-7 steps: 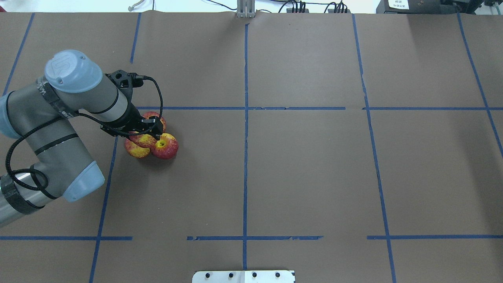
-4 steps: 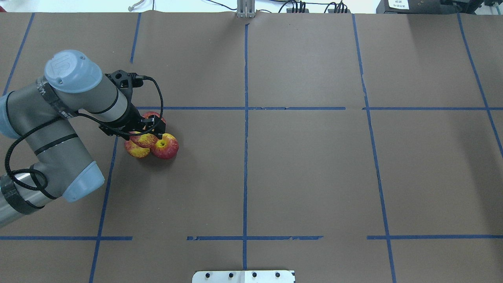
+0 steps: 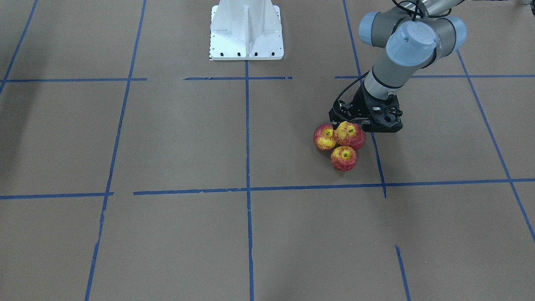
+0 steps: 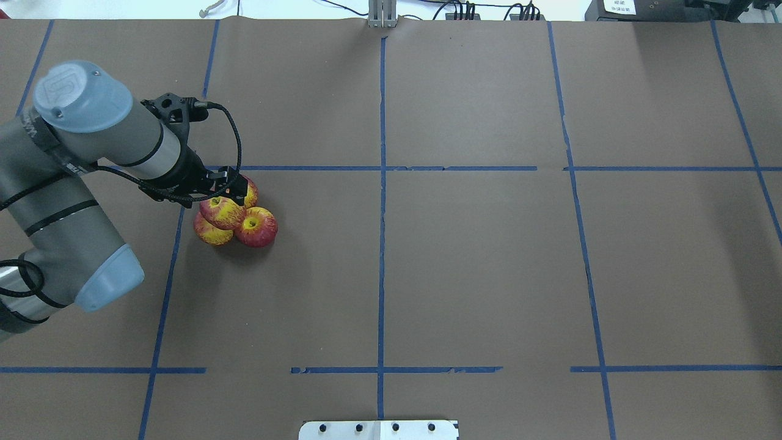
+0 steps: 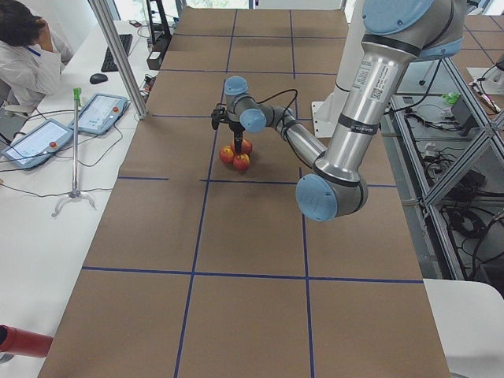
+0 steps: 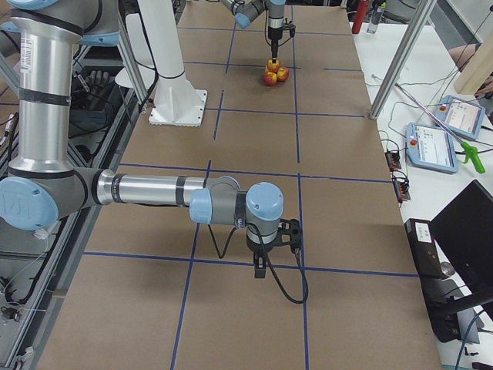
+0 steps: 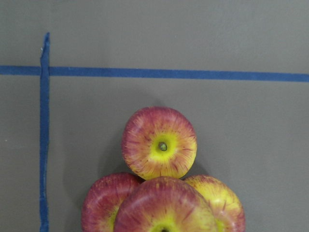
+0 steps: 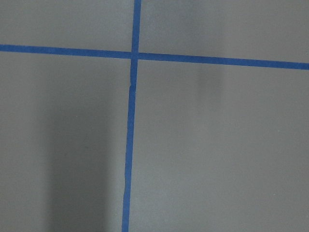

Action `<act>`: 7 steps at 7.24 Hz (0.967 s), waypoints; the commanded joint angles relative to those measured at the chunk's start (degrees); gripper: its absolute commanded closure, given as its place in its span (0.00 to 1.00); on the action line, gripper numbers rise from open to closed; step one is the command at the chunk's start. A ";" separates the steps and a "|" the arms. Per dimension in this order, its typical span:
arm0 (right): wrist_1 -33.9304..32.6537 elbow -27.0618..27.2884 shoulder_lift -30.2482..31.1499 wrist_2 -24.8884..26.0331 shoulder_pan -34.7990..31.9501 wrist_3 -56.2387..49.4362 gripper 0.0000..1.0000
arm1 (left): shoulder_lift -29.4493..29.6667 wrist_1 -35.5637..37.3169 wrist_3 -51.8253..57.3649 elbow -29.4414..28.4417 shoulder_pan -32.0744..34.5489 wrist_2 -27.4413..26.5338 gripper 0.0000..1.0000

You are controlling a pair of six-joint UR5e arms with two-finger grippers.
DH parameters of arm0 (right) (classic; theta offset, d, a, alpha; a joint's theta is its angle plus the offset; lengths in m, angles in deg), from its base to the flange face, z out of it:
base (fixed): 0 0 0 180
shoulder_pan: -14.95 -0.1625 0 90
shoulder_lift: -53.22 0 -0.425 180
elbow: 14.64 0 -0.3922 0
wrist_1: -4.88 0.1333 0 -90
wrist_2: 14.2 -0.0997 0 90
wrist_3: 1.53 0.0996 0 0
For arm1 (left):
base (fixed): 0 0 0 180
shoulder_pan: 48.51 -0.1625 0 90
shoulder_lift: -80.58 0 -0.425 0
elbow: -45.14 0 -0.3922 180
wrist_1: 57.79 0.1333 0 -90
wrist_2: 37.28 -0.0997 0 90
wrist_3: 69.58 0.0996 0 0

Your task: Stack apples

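Note:
Four red-and-yellow apples sit in a tight cluster on the brown table. Three lie on the paper: a right one (image 4: pixel 258 228), a front-left one (image 4: pixel 208 233) and a back one (image 4: pixel 250 190), half hidden by the gripper. The fourth (image 4: pixel 221 211) rests on top of them. In the front-facing view the top apple (image 3: pixel 350 134) hides the fourth. The left wrist view looks down on the top apple (image 7: pixel 164 207) at its lower edge. My left gripper (image 4: pixel 233 190) hangs open and empty just above the pile. My right gripper (image 6: pixel 262 266) shows only in the right side view, far from the apples; I cannot tell whether it is open or closed.
Blue tape lines grid the brown paper. The white robot base plate (image 3: pixel 246 31) stands at the robot's edge of the table, also seen in the overhead view (image 4: pixel 379 429). An operator (image 5: pixel 27 47) and tablets (image 5: pixel 98 113) are beyond the far edge.
My left arm has lifted and drawn back to the left, off the top apple. The four apples have stayed in place.

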 commanded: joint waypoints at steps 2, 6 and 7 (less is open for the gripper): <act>0.00 0.00 0.00 0.00 0.00 0.00 0.00 | -1.62 7.19 0.84 7.88 7.63 0.07 0.01; 0.00 0.00 0.00 0.00 0.00 0.00 0.00 | -19.08 6.67 26.71 12.47 18.17 3.13 0.01; 0.00 0.00 0.00 0.00 0.00 0.00 0.00 | -22.60 6.67 35.38 12.30 22.37 6.37 0.00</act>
